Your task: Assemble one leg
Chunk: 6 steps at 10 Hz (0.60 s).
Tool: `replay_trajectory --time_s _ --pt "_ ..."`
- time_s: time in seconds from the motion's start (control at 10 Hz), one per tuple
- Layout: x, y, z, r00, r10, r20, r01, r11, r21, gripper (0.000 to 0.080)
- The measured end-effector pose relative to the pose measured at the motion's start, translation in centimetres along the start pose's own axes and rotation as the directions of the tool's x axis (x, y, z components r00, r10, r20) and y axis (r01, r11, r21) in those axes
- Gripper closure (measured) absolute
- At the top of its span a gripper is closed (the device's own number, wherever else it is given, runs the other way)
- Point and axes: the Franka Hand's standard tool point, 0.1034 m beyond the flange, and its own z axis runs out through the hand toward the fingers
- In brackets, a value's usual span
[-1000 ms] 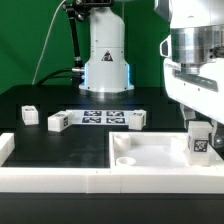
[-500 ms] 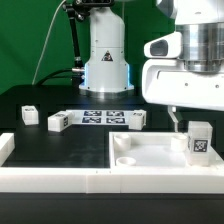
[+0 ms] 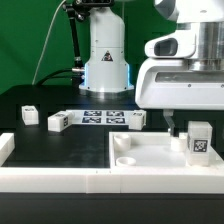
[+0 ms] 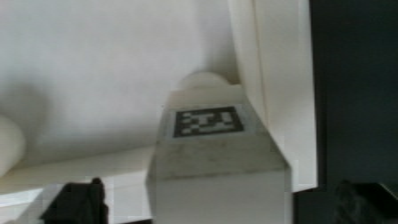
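Observation:
A white leg [image 3: 200, 140] with a black-and-white tag stands upright in the near corner of the large white panel [image 3: 150, 152], on the exterior view's right. My gripper [image 3: 188, 128] hangs just over it; one dark finger [image 3: 171, 128] shows beside the leg on the exterior view's left, apart from it. In the wrist view the leg [image 4: 217, 150] with its tag sits between my two dark fingertips [image 4: 79, 203]. Bare gaps show on both sides of it. The gripper [image 4: 222, 205] is open around the leg.
Three more white legs [image 3: 28, 114], [image 3: 57, 121], [image 3: 136, 119] lie on the black table beside the marker board [image 3: 100, 117]. The robot base [image 3: 105, 60] stands behind them. A white rim [image 3: 60, 176] runs along the front.
The hand has turned about its axis above the leg and shifted a little level. The leg has stayed in the panel's corner.

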Motion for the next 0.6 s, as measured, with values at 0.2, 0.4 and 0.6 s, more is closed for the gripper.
replay_trajectory --time_s 0.2,0.4,0.6 --pt "-0.01 -0.03 0.00 1.000 0.000 0.000 0.000 1.000 0.000 0.0160" --pt "0.00 -0.03 0.00 1.000 0.000 0.000 0.000 1.000 0.000 0.0368" --pt "0.00 -0.03 0.00 1.000 0.001 0.000 -0.001 1.000 0.000 0.0509"
